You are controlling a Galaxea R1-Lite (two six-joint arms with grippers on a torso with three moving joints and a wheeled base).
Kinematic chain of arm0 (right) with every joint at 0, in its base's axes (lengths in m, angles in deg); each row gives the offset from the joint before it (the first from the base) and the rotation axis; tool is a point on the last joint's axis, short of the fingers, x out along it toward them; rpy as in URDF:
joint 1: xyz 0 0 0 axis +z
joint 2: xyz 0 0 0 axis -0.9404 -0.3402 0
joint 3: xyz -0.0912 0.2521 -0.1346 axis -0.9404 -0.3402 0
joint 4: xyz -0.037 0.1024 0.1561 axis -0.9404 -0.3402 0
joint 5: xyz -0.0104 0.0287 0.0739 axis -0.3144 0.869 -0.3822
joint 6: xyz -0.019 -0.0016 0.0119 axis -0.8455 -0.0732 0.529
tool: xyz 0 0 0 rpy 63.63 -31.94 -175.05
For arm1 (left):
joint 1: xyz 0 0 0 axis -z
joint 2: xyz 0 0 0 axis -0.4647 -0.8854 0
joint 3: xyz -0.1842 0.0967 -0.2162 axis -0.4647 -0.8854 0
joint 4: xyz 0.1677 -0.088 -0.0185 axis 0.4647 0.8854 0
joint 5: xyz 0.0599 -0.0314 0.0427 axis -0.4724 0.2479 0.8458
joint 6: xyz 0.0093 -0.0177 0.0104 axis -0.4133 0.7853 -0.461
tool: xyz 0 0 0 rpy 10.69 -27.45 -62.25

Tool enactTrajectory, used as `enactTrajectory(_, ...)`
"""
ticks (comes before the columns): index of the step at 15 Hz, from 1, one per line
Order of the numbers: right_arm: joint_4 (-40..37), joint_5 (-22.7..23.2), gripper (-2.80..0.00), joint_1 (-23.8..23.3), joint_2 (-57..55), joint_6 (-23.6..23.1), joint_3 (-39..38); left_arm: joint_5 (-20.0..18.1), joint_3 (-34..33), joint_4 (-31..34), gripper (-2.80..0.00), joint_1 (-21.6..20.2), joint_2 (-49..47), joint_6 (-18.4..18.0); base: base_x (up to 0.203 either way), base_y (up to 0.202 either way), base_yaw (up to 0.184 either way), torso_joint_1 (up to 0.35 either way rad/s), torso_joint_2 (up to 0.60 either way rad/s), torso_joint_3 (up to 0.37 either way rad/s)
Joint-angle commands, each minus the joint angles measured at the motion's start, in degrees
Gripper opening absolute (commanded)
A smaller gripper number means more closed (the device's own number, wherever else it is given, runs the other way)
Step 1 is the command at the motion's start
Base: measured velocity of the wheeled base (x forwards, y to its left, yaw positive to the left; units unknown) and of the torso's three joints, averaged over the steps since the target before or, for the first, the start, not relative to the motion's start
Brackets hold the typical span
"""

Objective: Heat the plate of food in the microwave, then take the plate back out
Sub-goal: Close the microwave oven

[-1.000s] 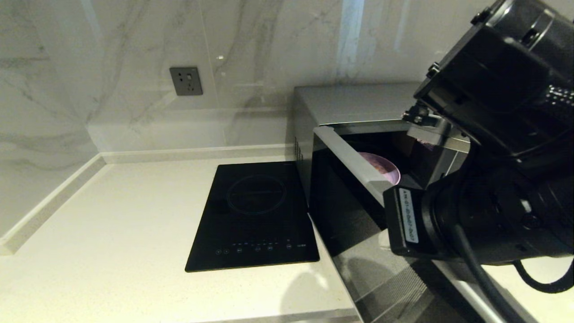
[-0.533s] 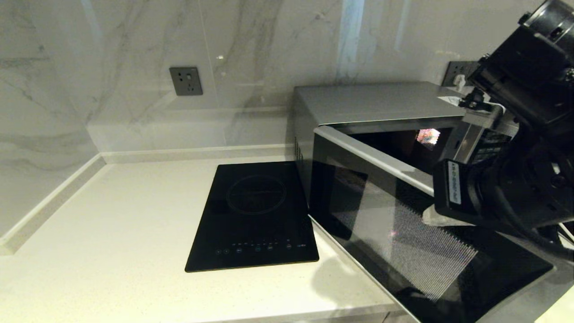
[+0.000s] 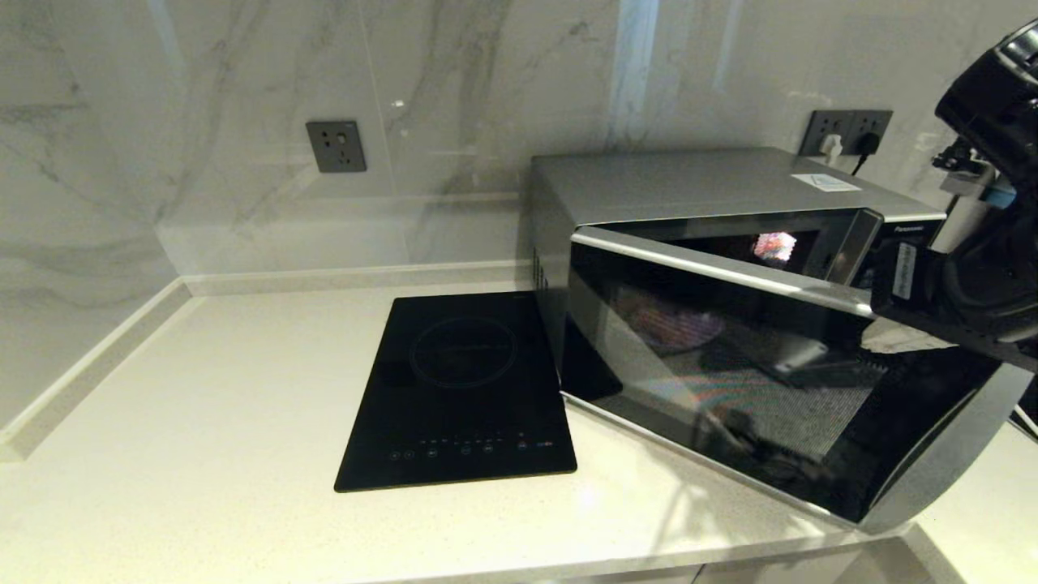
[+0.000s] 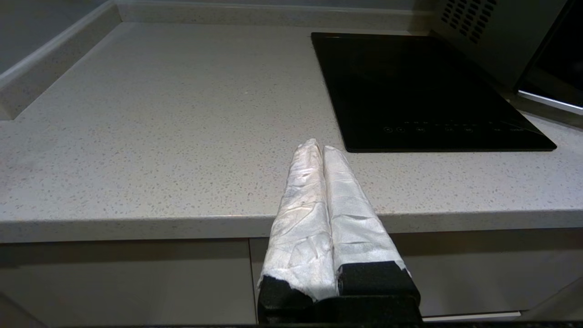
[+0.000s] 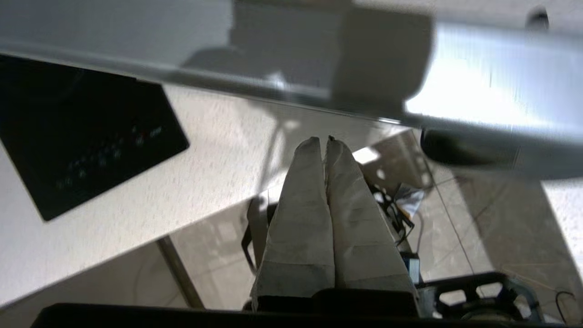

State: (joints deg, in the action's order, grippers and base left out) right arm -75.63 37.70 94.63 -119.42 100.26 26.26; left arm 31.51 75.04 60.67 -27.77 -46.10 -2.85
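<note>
The silver-grey microwave stands at the back right of the counter. Its dark glass door hangs partly open, with the curved silver handle at its free edge. Through the glass the lilac plate of food shows dimly inside the cavity. My right arm is at the door's upper right corner. The right gripper is shut with nothing in it, just in front of the blurred door edge. My left gripper is shut and empty, parked low before the counter's front edge.
A flat black induction hob lies left of the microwave. The pale speckled counter runs to a raised marble edge on the left. Wall sockets sit on the marble backsplash, with the microwave's plug at another socket.
The microwave door has swung from wide open to partly open. My right arm has moved right and back alongside it. The plate, seen directly before, now shows only through the glass.
</note>
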Motion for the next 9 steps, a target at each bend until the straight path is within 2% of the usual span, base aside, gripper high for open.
enactTrajectory(1, 2.5, 0.0, -2.80, -4.7, -1.0, -1.5, -1.1, 0.0, 0.0, 0.0, -2.80, 0.0, -0.1, 0.1, 0.000, 0.000, 0.000, 0.000, 0.00, 0.000)
enactTrajectory(5, 8.5, 0.4, -2.80, -10.3, -5.3, -2.9, -0.8, 0.0, 0.0, 0.0, -2.80, 0.0, -0.1, 0.1, 0.000, 0.000, 0.000, 0.000, 0.00, 0.000)
enactTrajectory(9, 15.2, 7.2, -2.80, -15.7, -12.1, -3.2, 5.1, 0.0, 0.0, 0.0, -2.80, 0.0, -0.1, 0.1, 0.000, 0.000, 0.000, 0.000, 0.00, 0.000)
